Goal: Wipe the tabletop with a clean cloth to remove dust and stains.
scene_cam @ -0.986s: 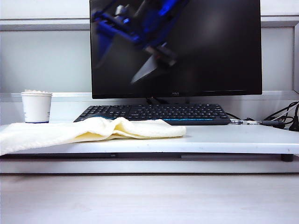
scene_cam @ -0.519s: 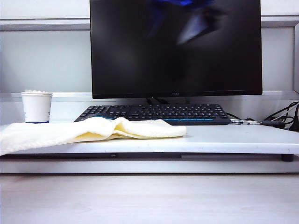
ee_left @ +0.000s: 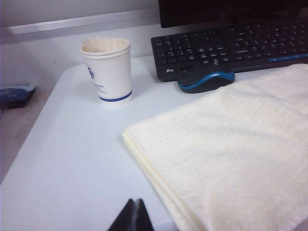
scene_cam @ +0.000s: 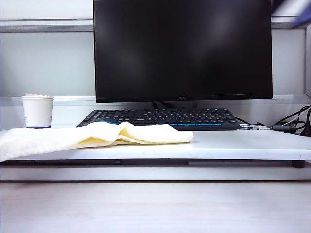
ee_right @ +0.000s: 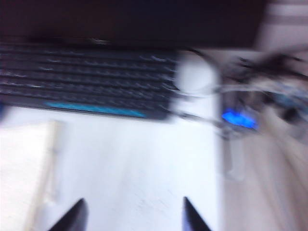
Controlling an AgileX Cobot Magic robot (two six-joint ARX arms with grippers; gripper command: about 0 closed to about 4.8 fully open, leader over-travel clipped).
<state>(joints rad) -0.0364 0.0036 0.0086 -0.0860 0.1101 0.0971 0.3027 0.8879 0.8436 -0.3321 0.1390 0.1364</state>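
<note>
The cloth (scene_cam: 92,137) lies rumpled on the left half of the tabletop (scene_cam: 243,143), in front of the keyboard (scene_cam: 160,117), with its left end hanging over the front edge. A paper cup (scene_cam: 38,111) stands at the far left, behind the cloth. The left gripper (ee_left: 134,217) hovers above the cloth's edge, its 2 fingertips pressed together, holding nothing. The right gripper (ee_right: 132,216) is blurred above the bare tabletop, its fingers apart and empty.
</note>
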